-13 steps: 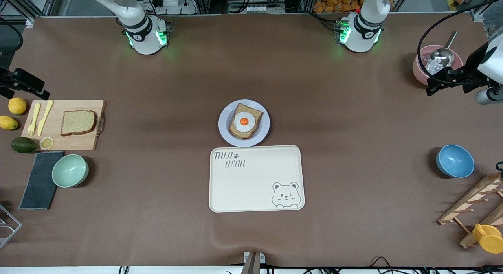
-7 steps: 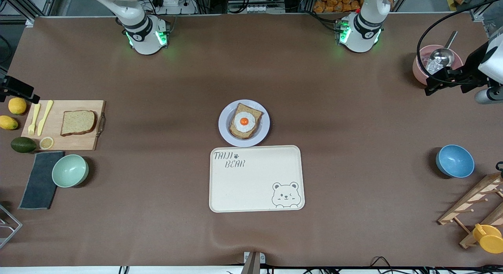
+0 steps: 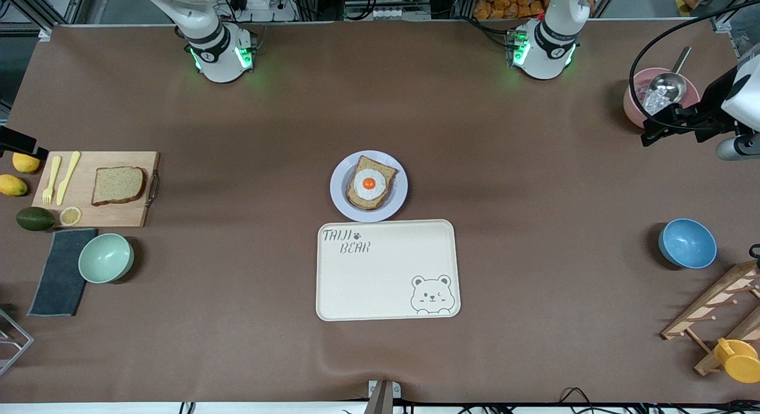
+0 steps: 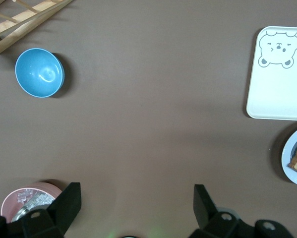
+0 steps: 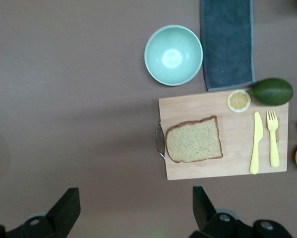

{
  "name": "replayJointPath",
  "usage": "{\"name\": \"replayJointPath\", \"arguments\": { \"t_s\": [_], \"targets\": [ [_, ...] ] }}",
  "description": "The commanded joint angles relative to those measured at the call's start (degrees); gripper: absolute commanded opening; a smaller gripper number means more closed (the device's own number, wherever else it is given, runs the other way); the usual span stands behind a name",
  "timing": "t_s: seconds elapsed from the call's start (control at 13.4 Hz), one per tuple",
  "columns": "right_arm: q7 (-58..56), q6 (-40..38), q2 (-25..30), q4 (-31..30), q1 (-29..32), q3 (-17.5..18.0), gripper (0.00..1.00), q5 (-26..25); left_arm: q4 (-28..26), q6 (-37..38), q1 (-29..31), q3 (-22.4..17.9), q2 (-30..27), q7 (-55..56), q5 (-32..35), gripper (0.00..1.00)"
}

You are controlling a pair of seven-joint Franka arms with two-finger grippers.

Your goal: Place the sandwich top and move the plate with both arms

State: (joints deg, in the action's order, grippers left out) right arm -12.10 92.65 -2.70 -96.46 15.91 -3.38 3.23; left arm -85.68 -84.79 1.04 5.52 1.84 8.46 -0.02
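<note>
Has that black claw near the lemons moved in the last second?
Yes. The right gripper has slid toward the table's edge, away from the cutting board, and now shows less.

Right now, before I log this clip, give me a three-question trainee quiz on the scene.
1. True or false: the sandwich top lies on the cutting board.
2. What tops the bread on the plate? A) fried egg B) lemon slice C) fork
3. Fill in: the left gripper and right gripper are both ____.

Key: 1 true; 2 A; 3 open.
</note>
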Motion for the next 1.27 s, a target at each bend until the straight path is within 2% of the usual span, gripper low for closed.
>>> {"name": "replayJointPath", "arguments": {
  "t_s": [0.0,0.22,0.74,1.19],
  "targets": [
    [-2.91,3.49,0.94,-4.86,3.33,0.74,1.00,0.99,0.34,0.42,0.46,0.19,0.00,0.16,-1.12,1.00],
    [-3.36,6.31,0.15,-7.42,4.75,0.74,1.00,0.99,0.43,0.33,0.37,0.19,0.35,0.16,-1.12,1.00],
    [-12.14,11.66,-7.05,-7.34,9.84,0.74,1.00,2.66,0.52,0.24,0.46,0.19,0.27,0.07,-1.12,1.00],
    [-18.19,13.95,-11.01,-7.51,11.95,0.74,1.00,2.66,0.52,0.24,0.46,0.19,0.27,0.07,-1.12,1.00]
  ]
}}
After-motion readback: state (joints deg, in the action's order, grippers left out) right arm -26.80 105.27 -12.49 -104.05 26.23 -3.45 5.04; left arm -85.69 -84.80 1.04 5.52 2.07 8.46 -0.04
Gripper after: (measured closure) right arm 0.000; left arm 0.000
